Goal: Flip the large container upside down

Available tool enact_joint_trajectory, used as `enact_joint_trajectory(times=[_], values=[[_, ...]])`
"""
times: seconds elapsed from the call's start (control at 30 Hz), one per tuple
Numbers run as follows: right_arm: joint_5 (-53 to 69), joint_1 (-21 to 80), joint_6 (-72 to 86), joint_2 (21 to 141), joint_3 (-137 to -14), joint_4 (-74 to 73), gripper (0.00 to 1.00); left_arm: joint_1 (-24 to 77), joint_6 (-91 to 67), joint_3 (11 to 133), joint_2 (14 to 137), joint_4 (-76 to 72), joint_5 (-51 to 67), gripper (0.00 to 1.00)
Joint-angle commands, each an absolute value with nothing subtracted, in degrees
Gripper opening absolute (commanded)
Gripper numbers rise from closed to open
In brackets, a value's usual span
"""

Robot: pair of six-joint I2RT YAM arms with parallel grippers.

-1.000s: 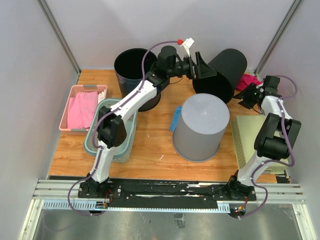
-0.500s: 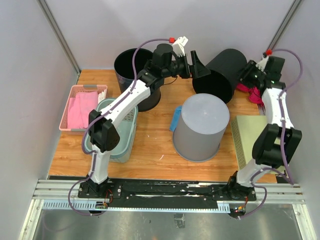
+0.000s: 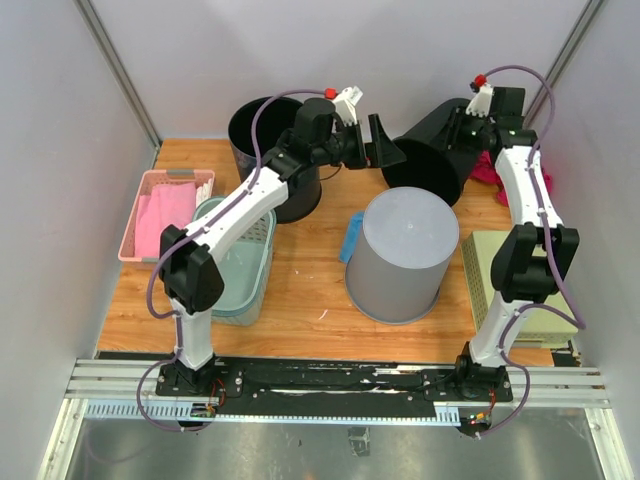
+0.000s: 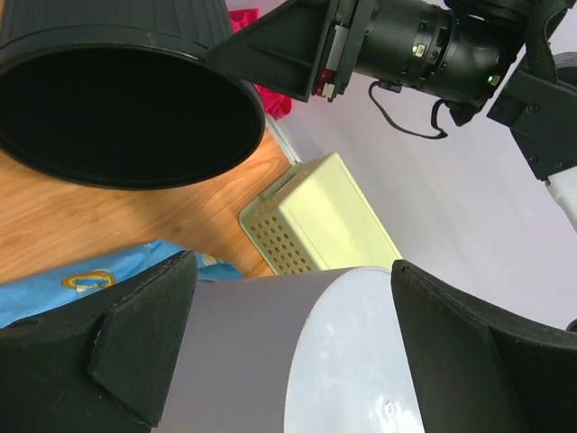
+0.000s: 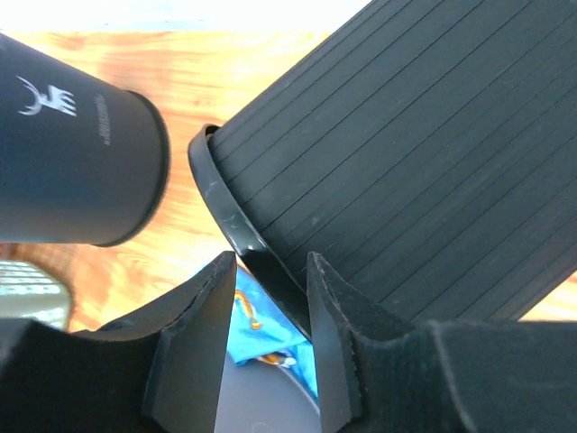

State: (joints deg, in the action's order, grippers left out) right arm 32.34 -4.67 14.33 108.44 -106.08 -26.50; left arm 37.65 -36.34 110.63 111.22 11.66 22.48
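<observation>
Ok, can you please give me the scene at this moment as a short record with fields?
handled bin: black ribbed bin, tilted, mouth toward the left arm, not yet upside down
right gripper: one finger on each side of the rim, closing on it
left gripper: open, empty, in front of the mouth
grey bin: upside down, in the middle
smooth black bin: upright, back left

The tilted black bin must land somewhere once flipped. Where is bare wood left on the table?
Bare wood: the front strip between teal bin, grey bin and yellow basket, and the front left corner below the pink basket. The back is crowded: upright black bin, tilted black bin at the right gripper, open left gripper between them.
</observation>
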Motion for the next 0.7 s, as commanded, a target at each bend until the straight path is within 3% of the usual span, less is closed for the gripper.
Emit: enact_joint_trajectory(times=[0.0, 0.37, 0.67], values=[[21.9, -0.5, 3.4, 107.3, -105.4, -35.2, 0.36, 36.4, -35.9, 106.9, 106.7, 9.0, 22.4, 0.93], [12.9, 8.0, -10.9, 107.1, -106.3, -42.1, 0.22, 34.5, -35.8, 101.2, 102.1, 7.5, 22.3, 0.94], [17.6, 14.3, -8.8, 116.8, -114.1, -46.8, 0.23, 33.3, -35.2, 95.8, 97.2, 6.7, 20.6, 0.94]])
